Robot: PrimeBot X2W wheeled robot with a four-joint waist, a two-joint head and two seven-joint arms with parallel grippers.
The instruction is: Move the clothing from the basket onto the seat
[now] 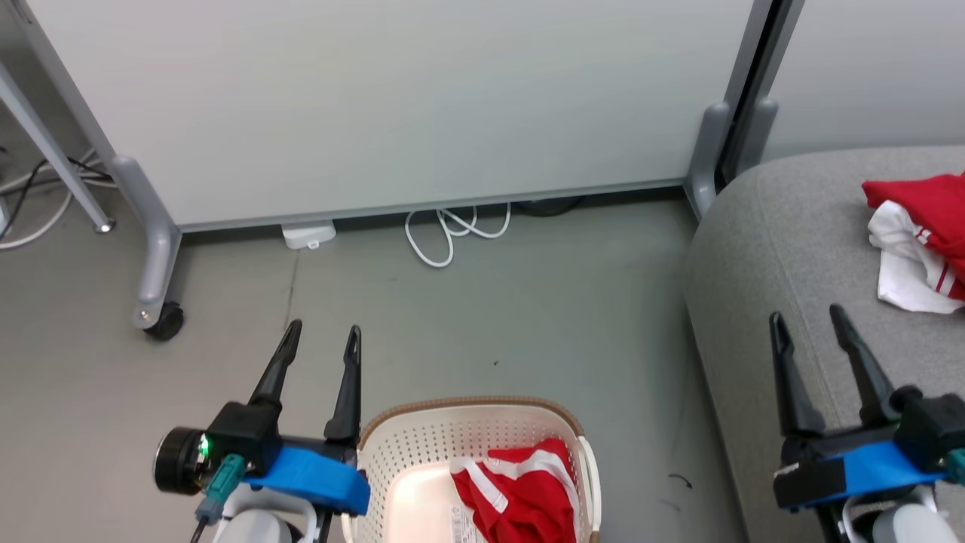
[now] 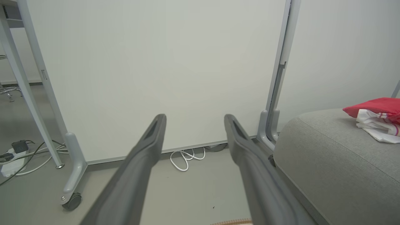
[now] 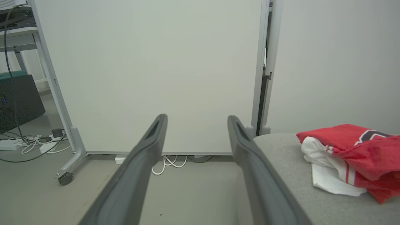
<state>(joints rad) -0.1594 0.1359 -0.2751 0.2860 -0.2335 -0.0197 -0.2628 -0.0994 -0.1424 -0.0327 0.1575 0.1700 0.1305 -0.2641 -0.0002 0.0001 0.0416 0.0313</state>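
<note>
From where I stand, the left pincer (image 1: 324, 328) hangs over the grey floor (image 1: 528, 317) just to the left of the basket (image 1: 422, 441). Its two dark fingers are spread wide with nothing between them. They point toward the white partition panel (image 1: 392, 98) and the coil of white cable (image 1: 452, 230) at its foot. A crumpled red garment with white stripes (image 1: 520, 490) lies inside the basket, bunched against its right wall. It sits right of that pincer's fingers and back behind their tips, clear of them. The basket's pale bottom shows bare on the left, with a barcode sticker (image 1: 464, 520) beside the cloth.

The right pincer (image 1: 805, 313) is over the near left edge of the light-grey sofa (image 1: 769, 264). It is just as wide open and just as empty. A heap of red and white clothing (image 1: 923, 234) rests on the sofa cushion, ahead of this pincer and off to its right, apart from the fingertips.

In the right wrist view, that heap (image 3: 353, 156) lies on the cushion to the right of the spread fingers (image 3: 250, 162). In the left wrist view it (image 2: 378, 117) sits far off at the right edge, with the sofa's rounded corner (image 2: 312, 147) between it and the open left pincer (image 2: 195, 117).
</note>
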